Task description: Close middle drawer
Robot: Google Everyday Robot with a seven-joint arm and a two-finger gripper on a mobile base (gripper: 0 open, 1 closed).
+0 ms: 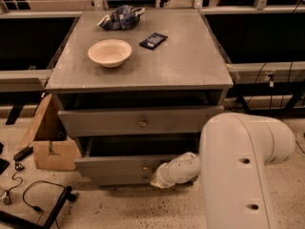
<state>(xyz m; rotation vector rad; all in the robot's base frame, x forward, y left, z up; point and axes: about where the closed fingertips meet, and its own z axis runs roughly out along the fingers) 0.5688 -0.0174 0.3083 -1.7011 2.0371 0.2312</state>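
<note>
Jutting out past the counter's (186,61) front edge: middle drawer (109,167), gaping dark above its low front. Hovering right at that front, just right of the knob (144,166): gripper (157,181), open or closed impossible to tell. Lying open ahead: floor (124,205).

Off-white gripper (158,179), at the front of the middle drawer (114,166), itself plain grey, unpatterned. Above the gripper, cream bowl (109,52); below it, beige floor (119,209) with dark flecks.
</note>
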